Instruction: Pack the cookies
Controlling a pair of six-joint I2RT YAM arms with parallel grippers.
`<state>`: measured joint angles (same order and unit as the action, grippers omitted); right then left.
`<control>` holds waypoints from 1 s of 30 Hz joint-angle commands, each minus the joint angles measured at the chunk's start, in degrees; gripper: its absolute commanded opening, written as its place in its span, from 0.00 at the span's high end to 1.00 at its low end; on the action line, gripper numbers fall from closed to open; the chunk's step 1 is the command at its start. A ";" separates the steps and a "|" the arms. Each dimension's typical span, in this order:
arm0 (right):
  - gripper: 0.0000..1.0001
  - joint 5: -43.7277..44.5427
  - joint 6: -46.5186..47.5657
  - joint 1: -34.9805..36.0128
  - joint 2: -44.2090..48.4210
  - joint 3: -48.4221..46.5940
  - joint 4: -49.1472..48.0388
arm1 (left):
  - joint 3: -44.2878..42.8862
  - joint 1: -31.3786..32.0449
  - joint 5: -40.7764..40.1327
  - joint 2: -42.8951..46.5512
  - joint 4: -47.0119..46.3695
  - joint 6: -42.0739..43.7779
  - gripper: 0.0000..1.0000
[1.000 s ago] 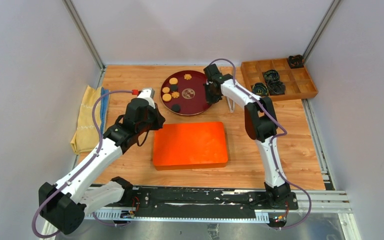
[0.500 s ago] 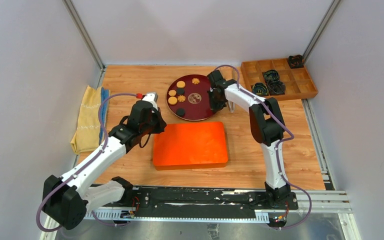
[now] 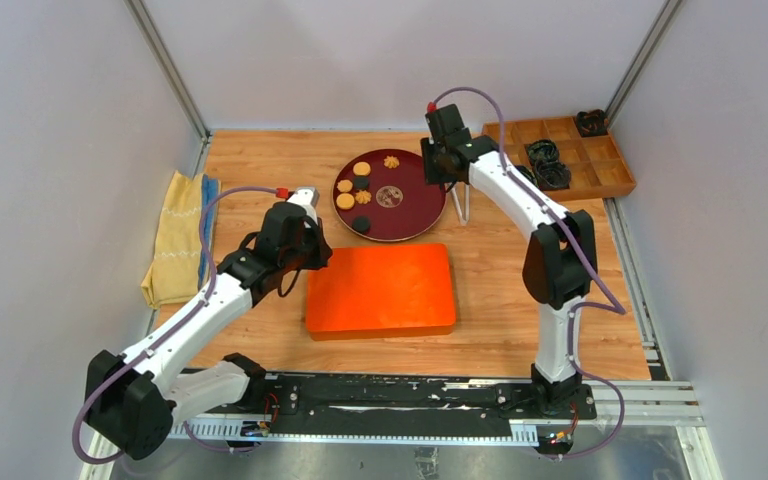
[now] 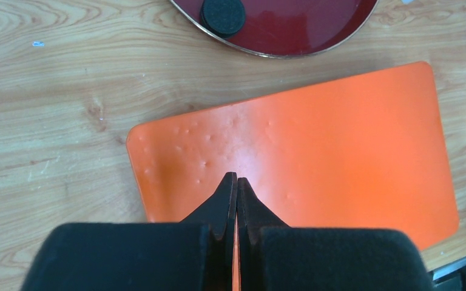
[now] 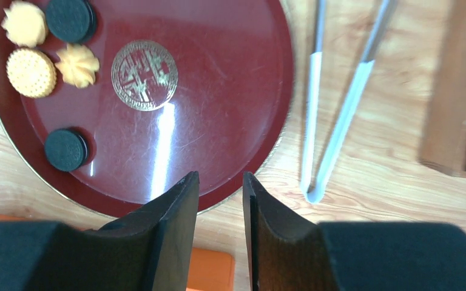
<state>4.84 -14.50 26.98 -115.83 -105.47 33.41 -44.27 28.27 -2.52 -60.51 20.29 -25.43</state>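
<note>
- We are holding our left gripper (image 4: 236, 180) pressed together and empty, over the orange box (image 4: 340, 139).
- The cookies (image 5: 31, 73) are sitting on the red plate (image 5: 218, 109), ahead-left of our right gripper (image 5: 220, 182).
- Its fingers are standing slightly spread, gripping nothing, with metal tongs (image 5: 344, 121) lying ahead-right.

1. The red plate (image 3: 415, 208) now lies farther right and slightly nearer on the tabletop (image 3: 250, 160), its near rim closer to the orange board (image 3: 380, 290).
2. The cookies (image 3: 362, 168) sit farther right too, carried along on it.
3. The right gripper (image 5: 216, 182) is off the plate's right rim, where it sat before. It is now raised and farther back, fingers (image 5: 176, 206) a little apart.
4. The right arm's elbow (image 3: 555, 265) is out farther right.
5. The tongs (image 3: 461, 205), earlier half covered by that arm, show more fully just right of the plate.
6. The left arm (image 3: 210, 300) is slightly farther right and nearer.
</note>
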 commanded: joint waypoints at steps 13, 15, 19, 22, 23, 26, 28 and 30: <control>0.70 11.12 4.69 -3.12 -0.66 7.71 -1.39 | -6.66 1.80 0.50 -4.01 0.21 1.30 1.00; 0.70 11.30 4.83 -3.73 -1.91 7.18 -1.42 | -6.70 2.02 -0.02 -3.80 0.71 1.48 1.00; 0.70 9.92 4.45 -5.12 -4.47 6.38 -1.46 | -5.91 2.05 -1.43 -2.91 1.96 1.70 1.00; 0.71 8.49 3.98 -5.81 -6.04 6.48 -1.55 | -5.19 2.05 -1.69 -2.24 2.29 1.46 1.00; 0.72 8.13 4.02 -6.02 -6.60 6.46 -1.59 | -4.99 2.05 -1.76 -1.98 2.17 1.37 1.00; 0.74 6.92 3.75 -6.40 -7.73 6.57 -1.59 | -4.60 2.05 -1.78 -1.80 2.10 1.11 1.00; 0.77 5.76 3.18 -6.59 -8.06 6.87 -1.59 | -4.60 2.05 -1.91 -1.81 1.97 1.09 1.00; 0.80 5.01 2.77 -6.59 -8.02 7.53 -1.60 | -4.60 2.05 -2.11 -2.02 2.06 1.08 1.00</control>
<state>11.97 -10.81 21.04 -123.07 -97.86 31.44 -49.45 29.87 -3.44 -63.24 22.41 -24.18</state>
